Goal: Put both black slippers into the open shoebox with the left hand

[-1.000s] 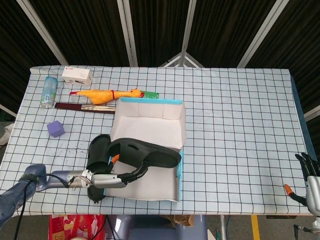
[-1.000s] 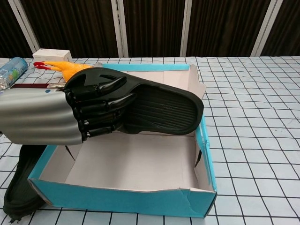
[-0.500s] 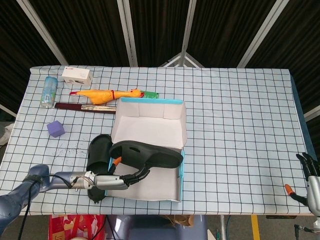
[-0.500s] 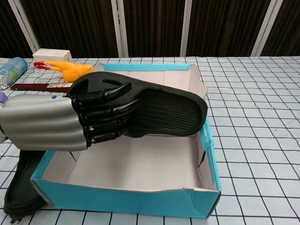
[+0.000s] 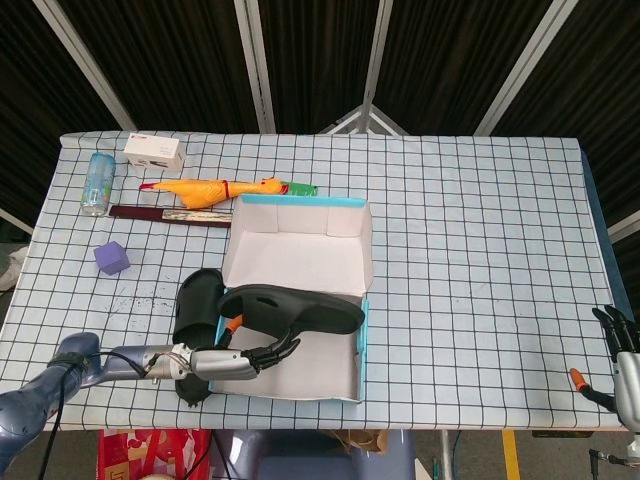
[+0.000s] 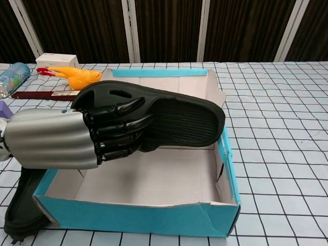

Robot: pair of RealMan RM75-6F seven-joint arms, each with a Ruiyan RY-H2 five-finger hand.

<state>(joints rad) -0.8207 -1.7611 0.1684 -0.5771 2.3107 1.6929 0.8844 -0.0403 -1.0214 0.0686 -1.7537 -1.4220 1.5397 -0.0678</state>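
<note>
While apparently gripped, slipper (image 6: 174,120) over shoebox (image 6: 148,218)

Slipper (image 6: 174,119): black, ribbed sole turned outward, tilted on edge above box interior, toe toward 9 o'clock. Second slipper (image 5: 196,312): black, flat on table, touching box's outer wall at 9 o'clock. Shoebox (image 6: 154,221): open, turquoise outside, pale inside, lid flap upright at 12 o'clock.
</note>
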